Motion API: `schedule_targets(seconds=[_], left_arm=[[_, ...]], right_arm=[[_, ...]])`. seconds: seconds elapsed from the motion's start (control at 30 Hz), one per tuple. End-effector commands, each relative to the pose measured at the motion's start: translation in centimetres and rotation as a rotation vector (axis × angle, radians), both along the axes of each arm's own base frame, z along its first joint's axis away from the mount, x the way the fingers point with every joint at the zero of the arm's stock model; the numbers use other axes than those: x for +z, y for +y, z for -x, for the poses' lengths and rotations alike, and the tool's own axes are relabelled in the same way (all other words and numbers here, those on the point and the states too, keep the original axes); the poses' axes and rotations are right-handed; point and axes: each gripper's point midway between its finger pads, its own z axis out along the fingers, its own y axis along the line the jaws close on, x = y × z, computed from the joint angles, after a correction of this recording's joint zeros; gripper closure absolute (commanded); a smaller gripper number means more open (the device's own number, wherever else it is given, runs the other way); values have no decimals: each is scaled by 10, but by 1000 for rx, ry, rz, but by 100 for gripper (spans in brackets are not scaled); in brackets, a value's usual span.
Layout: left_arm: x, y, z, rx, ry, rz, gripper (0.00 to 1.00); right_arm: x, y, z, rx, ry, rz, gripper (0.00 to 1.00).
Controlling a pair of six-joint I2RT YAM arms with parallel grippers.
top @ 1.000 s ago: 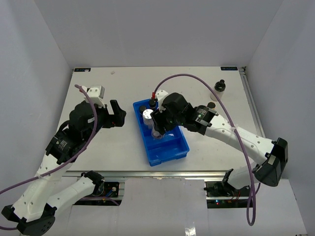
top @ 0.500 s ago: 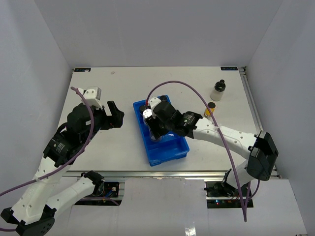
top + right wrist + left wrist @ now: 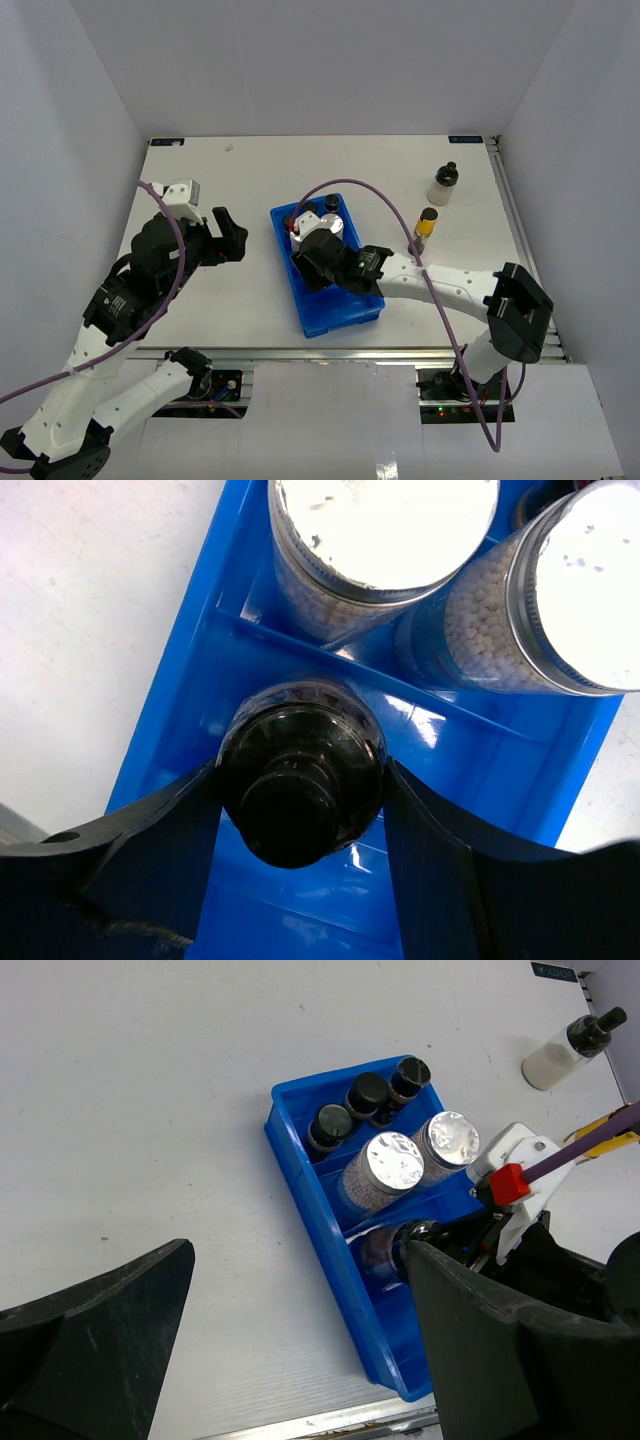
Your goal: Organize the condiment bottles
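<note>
My right gripper [image 3: 300,782] is shut on a dark bottle with a black cap [image 3: 298,742], holding it upright inside the near compartment of the blue tray [image 3: 168,712]. Two clear silver-lidded jars [image 3: 392,1160] [image 3: 450,1138] stand in the middle compartment. Three dark black-capped jars [image 3: 367,1093] line the far one. A yellow dark-capped bottle [image 3: 427,224] and a whitish black-capped bottle [image 3: 444,184] stand on the table to the right of the tray [image 3: 306,316]. My left gripper [image 3: 232,238] hangs open over bare table left of the tray, holding nothing.
The right arm [image 3: 440,285] reaches across the table from the right, its purple cable [image 3: 385,205] arching over the tray's right side. White walls close in the table [image 3: 250,170] on three sides. A metal rail [image 3: 330,350] runs along the near edge.
The right gripper has lowered the dark bottle into the tray. The yellow bottle is now uncovered. The left arm has drawn back slightly.
</note>
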Motion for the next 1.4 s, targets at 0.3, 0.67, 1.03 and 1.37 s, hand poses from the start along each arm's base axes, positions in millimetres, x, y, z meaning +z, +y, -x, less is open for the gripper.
schedule_targets(seconds=[0.3,0.67,1.03,1.37], left_arm=[[3,3,-3,18,-8,-4,2],[2,-1,-4,-7,-4,-15,2],[-8,-24,-23,-77,17,-48,2],[-27,-49,-14,-189,62,34,2]], right_arm=[[10,7,-10,-111,-64,-50,25],[56,-11,-1,-94,-69,-49,13],[150,-61,-32,-211,-196,-91,6],[205,-231,-199,-685,-313,-340,7]])
